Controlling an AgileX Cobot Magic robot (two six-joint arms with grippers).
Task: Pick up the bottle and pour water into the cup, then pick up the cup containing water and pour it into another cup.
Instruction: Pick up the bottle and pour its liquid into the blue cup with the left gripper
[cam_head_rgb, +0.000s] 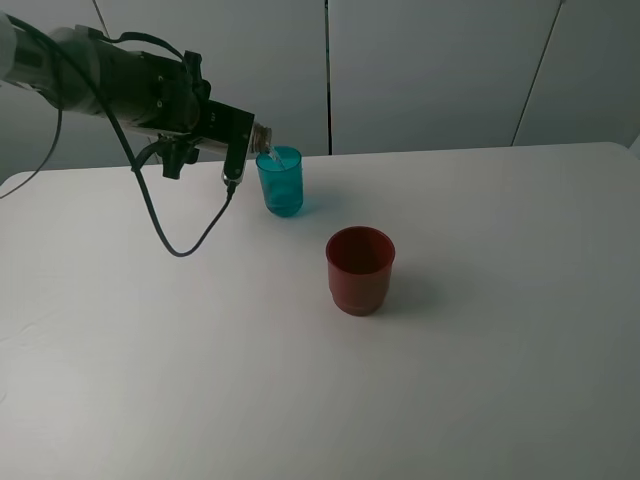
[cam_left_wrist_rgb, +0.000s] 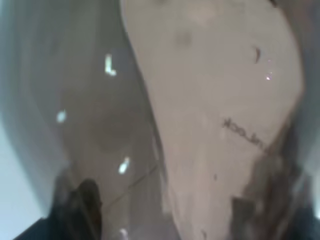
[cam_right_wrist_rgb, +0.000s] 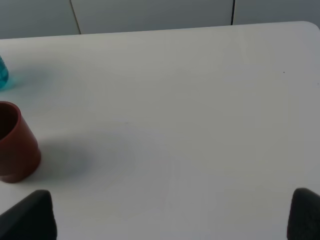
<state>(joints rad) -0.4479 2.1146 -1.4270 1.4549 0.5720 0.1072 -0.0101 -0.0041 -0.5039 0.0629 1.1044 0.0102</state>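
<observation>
The left fingers (cam_head_rgb: 237, 140) are clamped on the bottle (cam_head_rgb: 263, 134), tipped almost flat, its neck poised over the rim of the teal cup (cam_head_rgb: 281, 183) from the cup's ten o'clock. The right fingers (cam_right_wrist_rgb: 27, 215) stand wide apart and hold nothing, low above bare counter (cam_head_rgb: 500, 300). The teal cup stands upright toward the back of the counter; the red cup (cam_head_rgb: 360, 270) waits upright at its four o'clock, apart from it. The first pour looks under way, so the bottle pickup is done. What seems left is to finish filling, put the bottle aside, lift the teal cup and empty it into the red one.

Most of the bottle's body is hidden behind the arm in the high view, and it fills the left wrist view as a smoky blur. A pale streak at the cup's mouth may be water. How much the cup holds cannot be told, nor whether the red cup is dry. The right wrist view catches the teal cup's edge and most of the red cup.
</observation>
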